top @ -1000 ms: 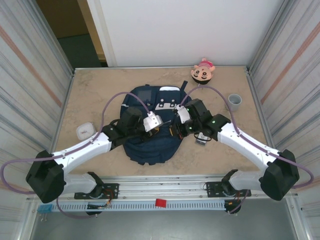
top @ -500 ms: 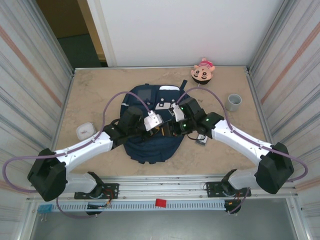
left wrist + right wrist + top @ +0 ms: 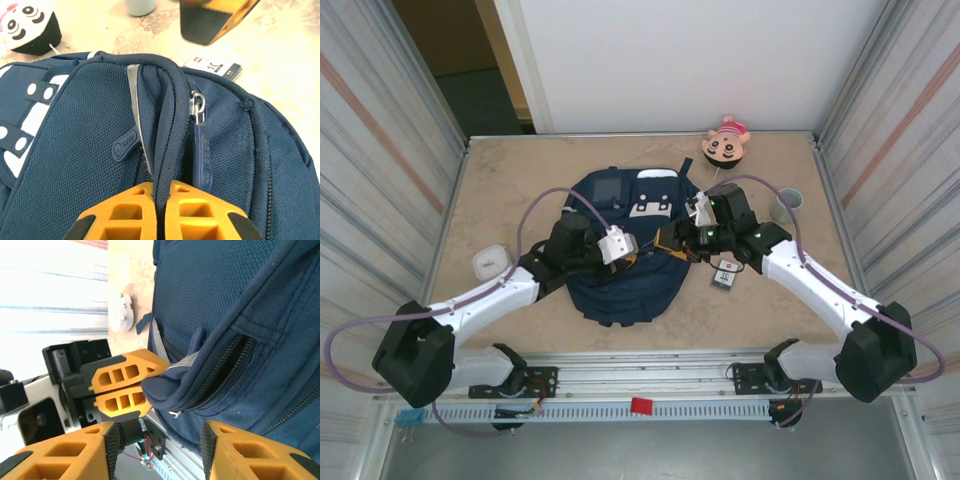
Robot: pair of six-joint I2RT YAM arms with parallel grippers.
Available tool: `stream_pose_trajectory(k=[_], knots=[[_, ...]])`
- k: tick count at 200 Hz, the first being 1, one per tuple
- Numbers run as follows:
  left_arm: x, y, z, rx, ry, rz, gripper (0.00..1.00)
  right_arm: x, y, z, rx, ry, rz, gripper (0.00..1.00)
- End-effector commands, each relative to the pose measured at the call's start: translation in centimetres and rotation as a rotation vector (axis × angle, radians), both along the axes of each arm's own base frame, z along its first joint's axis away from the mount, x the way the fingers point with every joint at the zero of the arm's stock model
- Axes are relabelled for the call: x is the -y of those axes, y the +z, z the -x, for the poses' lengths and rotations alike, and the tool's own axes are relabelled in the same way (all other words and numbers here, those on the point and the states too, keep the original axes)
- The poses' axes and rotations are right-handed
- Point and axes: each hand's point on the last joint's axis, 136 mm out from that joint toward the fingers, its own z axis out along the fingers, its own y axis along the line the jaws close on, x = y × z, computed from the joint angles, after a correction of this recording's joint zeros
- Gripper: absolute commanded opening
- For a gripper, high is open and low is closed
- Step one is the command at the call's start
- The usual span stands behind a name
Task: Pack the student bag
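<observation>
Navy mesh student bag (image 3: pixel 620 280) lies mid-tabletop (image 3: pixel 500 180), long axis running near edge to far, white-patched pockets at the far end. Left gripper (image 3: pixel 161 187) pinches its zipper seam; right gripper (image 3: pixel 157 432) gapes empty.

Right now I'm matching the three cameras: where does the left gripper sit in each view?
Top external: left gripper at the middle, on the navy backpack.
Left wrist: gripper bottom centre, pinching a backpack fold.
Right wrist: gripper left of centre, on that fold.
Shared landmark: the pinched fold beside the zipper pull.
</observation>
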Motion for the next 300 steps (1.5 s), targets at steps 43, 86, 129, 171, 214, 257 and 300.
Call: stream_pose_trajectory(k=[43, 86, 129, 171, 214, 257, 300], knots=[[1.1, 3.6, 2.8, 0.112, -0.212, 0.091, 0.0, -1.4, -1.3, -2.9, -0.098, -0.094, -0.054, 0.36], [0.5, 3.5, 2.6, 0.056, -0.15, 0.06, 0.13, -0.9, -1.6, -3.5, -0.092, -0.166, -0.056, 0.05], [-0.7, 4.1, 4.4, -0.275, 0.151, 0.097, 0.51, -0.8, -0.7, -3.4, -0.054, -0.212, -0.086, 0.02], [-3.6, 3.2, 5.6, -0.59, 0.51, 0.263, 0.51, -1.4, -0.3, -2.9, -0.072, -0.215, -0.099, 0.01], [-3.2, 2.0, 5.4, -0.691, 0.577, 0.31, 0.54, -2.4, 0.0, -2.5, -0.077, -0.191, -0.108, 0.01], [-1.1, 1.2, 4.8, -0.747, 0.55, 0.285, 0.57, -3.3, 0.4, -2.4, -0.081, -0.176, -0.113, 0.0], [0.3, 1.4, 3.2, -0.71, 0.548, 0.319, 0.61, -3.8, 0.6, -2.0, -0.086, -0.165, -0.121, 0.0]])
